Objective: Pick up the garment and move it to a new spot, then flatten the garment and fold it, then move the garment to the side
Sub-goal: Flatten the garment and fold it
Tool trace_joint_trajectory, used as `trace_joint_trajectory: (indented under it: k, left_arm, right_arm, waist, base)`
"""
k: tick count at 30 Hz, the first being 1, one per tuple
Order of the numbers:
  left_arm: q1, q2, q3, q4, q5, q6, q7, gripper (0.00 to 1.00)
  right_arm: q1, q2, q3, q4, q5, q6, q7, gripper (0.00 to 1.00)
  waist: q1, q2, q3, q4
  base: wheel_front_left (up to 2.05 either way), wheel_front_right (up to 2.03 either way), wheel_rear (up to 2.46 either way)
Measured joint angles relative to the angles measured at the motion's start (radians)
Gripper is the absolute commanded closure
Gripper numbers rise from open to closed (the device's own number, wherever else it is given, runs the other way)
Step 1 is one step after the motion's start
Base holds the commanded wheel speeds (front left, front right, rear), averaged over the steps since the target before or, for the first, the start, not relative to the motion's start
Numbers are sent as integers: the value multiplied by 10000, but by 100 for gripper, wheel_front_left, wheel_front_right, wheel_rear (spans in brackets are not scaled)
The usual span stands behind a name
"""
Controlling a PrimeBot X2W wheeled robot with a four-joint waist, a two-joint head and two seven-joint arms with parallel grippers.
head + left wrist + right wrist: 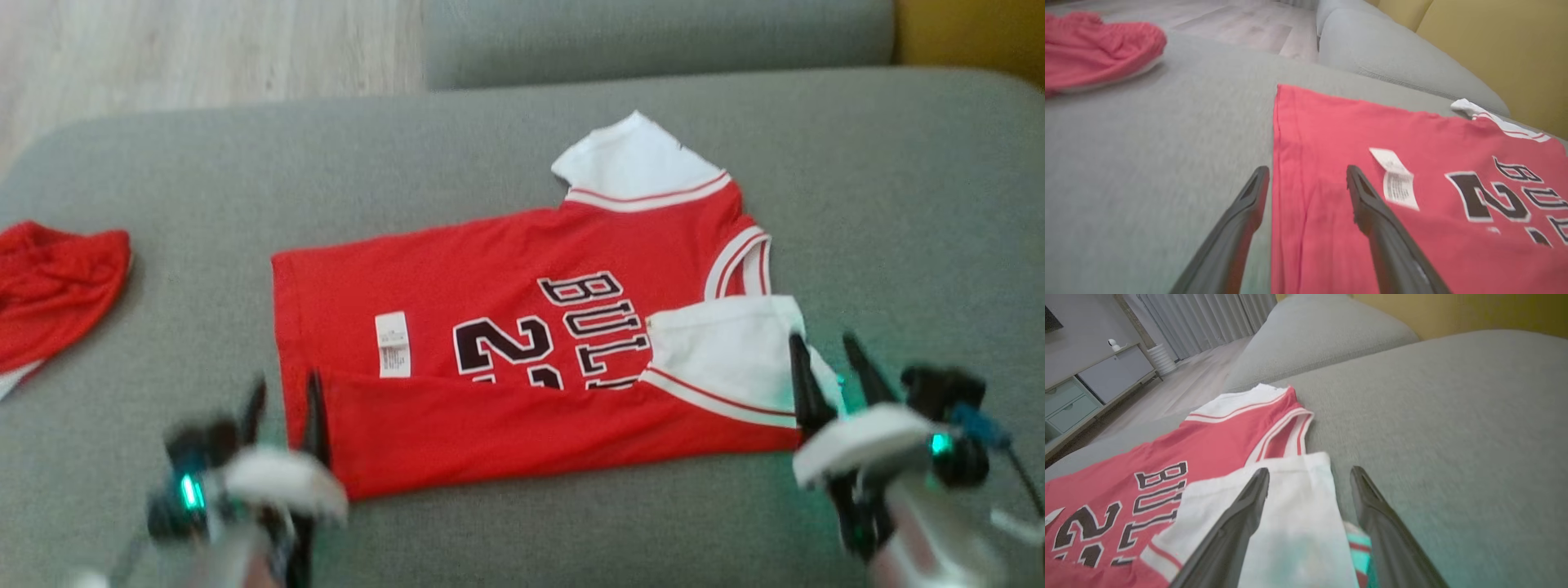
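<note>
Wide grey sofa seat [522, 523] here, and a crumpled red cloth [49, 286] lies on the seat's left end. Behind the seat sits a grey back cushion [653, 37], with a yellow cushion [971, 33] beside it. Beyond the seat's far left are a pale wood floor [204, 49], a low cabinet [1114, 371] and grey curtains [1208, 318].

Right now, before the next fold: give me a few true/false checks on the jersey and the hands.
1. The jersey's near long edge is folded over onto its front. True.
2. Both hands are shut on the jersey. False: the left hand and the right hand stand open, holding nothing.
3. A second red garment lies on the sofa, to the jersey's left. True.
4. The jersey hangs off the sofa's edge. False: it lies wholly on the seat cushion.
</note>
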Motion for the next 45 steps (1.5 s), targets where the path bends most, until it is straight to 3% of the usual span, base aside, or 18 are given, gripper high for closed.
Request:
trace_joint_trajectory:
  k: [7,11,15,21,34,36,45]
  left_arm:
    - [-3548,1085,-918,1486,84,-299,1973,0]
    - [-4308,1517,-2278,1379,-924,-343,3402,0]
    - [-4625,2322,-3350,1089,-1848,-374,4109,0]
    - [-4933,3028,-3937,1143,-2648,-372,3814,0]
    - [-5567,3162,-5024,1841,-3676,-374,3118,0]
    - [-5648,3158,-5244,1873,-3797,-374,2982,100]
    - [-5732,3087,-5864,1666,-4278,-374,2226,100]
  right_arm:
    - [-1499,148,29,-167,-435,0,-13,0]
    - [-1889,224,199,-174,-449,0,-13,0]
    - [-2145,244,267,-176,-380,0,-15,0]
    - [-2318,288,326,-184,-355,0,-17,0]
    - [-2728,299,531,-284,-270,0,-17,0]
    - [-2899,295,566,-274,-270,0,-38,0]
    - [-3750,-263,842,255,-257,0,23,0]
  waist:
    - [3,0,1057,-102]
    - [3,0,1644,-226]
    - [3,0,2099,-376]
    - [2,0,2385,-567]
    - [0,0,2727,-584]
    - [0,0,2785,-577]
    - [0,0,2899,-241]
  base:
    - [0,0,0]
    - [0,0,0]
    - [0,0,0]
    - [0,0,0]
    - [0,0,0]
    - [0,0,0]
    - [0,0,0]
